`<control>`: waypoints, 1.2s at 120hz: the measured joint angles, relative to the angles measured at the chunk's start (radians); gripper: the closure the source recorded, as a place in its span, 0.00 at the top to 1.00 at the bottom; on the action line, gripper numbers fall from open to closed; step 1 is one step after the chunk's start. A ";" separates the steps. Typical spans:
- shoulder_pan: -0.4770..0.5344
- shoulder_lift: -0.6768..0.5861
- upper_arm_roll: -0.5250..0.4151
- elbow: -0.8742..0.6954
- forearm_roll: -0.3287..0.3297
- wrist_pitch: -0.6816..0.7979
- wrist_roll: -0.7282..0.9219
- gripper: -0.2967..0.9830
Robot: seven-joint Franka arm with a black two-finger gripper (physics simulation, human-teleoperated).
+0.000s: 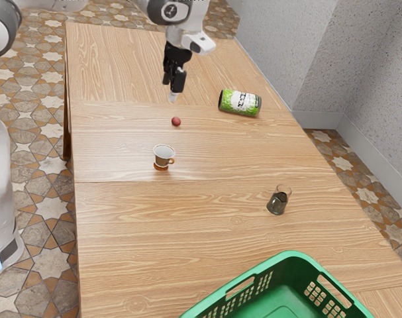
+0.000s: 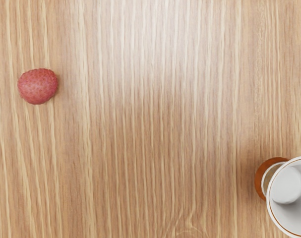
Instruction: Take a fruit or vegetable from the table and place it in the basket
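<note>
Fruit (image 1: 176,122), small, round, reddish w/ rough skin, sits on bare wood, apart from the gripper (image 1: 173,95); taking 12 as the top of the ext. view, gripper is at 12 o'clock from it, up over the table; jaw state: can't tell.

Cup (image 1: 163,156) is near the fruit at approx. 7 o'clock, upright, white inside, brown outside w/ orange foot, handle toward 3–4; can (image 1: 240,103), green/white, lies on its side btwn 2 and 3; small glass (image 1: 277,202), dark inside, at 4, well apart; basket (image 1: 290,258), green plastic w/ slotted walls, at 5, farthest of these; direct line fruit-to-basket runs btwn cup and glass, cup being the closer obstacle to the fruit.

Table (image 1: 128,245) is light wood, strong grain, seams across; floor (image 1: 38,248) beyond its edges has star-pattern tiles, grey/tan/brown; speckled grey wall (image 1: 359,73) w/ pale skirting (image 1: 320,120) from 1 round to 3.
</note>
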 joint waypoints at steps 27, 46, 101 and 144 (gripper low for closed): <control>-0.004 0.000 0.008 -0.062 0.012 0.152 0.240 0.76; -0.003 0.002 0.030 -0.122 0.001 0.232 0.370 0.76; 0.034 0.132 0.092 -0.136 0.000 0.448 0.607 0.76; 0.052 0.231 0.092 -0.136 -0.039 0.526 0.704 0.76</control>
